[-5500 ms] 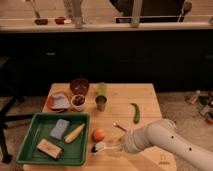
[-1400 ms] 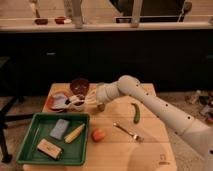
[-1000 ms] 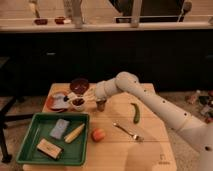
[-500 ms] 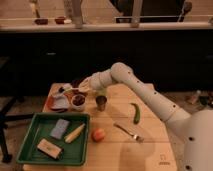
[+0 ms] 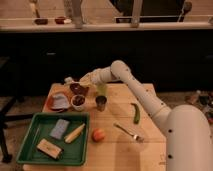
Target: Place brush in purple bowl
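Reaching across the tabletop (image 5: pixel 115 150) toward the upper left of the frame, the white arm (image 5: pixel 145 97) ends with the end effector (image 5: pixel 86 78) just above the purple bowl (image 5: pixel 79 89). Fingers are together, clamped on the brush (image 5: pixel 74 81), whose pale handle sticks out leftward from the end effector with its far end near the tabletop's back left corner. Bristle head can't be made out. Brush sits directly over the bowl's back rim, touching or just above, can't tell which.

Purple bowl sits at upper left of the tabletop, right beside a white bowl (image 5: pixel 78 102) with dark contents and an orange plate (image 5: pixel 57 102) to its left. Dark cup (image 5: pixel 101 103) stands just right of the white bowl, a pale green cup (image 5: pixel 102 89) behind it. Lower left holds a green tray (image 5: pixel 35 142) with a few items in it. Orange fruit (image 5: pixel 99 134) lies just right of the tray, fork (image 5: pixel 128 132) near centre, green vegetable (image 5: pixel 135 113) to the right.
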You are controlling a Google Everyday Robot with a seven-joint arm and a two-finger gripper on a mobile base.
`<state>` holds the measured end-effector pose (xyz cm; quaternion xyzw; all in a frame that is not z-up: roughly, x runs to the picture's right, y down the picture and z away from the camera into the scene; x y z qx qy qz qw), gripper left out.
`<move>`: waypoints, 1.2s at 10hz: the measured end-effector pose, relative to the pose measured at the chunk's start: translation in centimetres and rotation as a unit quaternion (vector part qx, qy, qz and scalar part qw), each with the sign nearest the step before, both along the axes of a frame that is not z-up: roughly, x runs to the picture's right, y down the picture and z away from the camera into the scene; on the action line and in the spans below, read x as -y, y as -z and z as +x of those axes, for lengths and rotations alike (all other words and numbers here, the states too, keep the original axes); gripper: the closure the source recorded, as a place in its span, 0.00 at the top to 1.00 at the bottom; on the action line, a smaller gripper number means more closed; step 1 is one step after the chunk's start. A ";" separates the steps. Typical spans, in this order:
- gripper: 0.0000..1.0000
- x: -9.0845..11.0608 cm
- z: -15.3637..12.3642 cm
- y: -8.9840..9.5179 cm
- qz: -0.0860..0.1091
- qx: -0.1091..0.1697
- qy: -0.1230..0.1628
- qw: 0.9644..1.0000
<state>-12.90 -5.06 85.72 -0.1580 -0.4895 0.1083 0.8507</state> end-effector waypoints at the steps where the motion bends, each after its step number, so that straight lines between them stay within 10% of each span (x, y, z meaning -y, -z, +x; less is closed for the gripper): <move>1: 0.00 0.1 -0.3 -0.5 -0.002 0.001 -0.004 1.000; 12: 0.00 -0.4 -0.4 -6.3 -0.017 -0.001 -0.112 0.994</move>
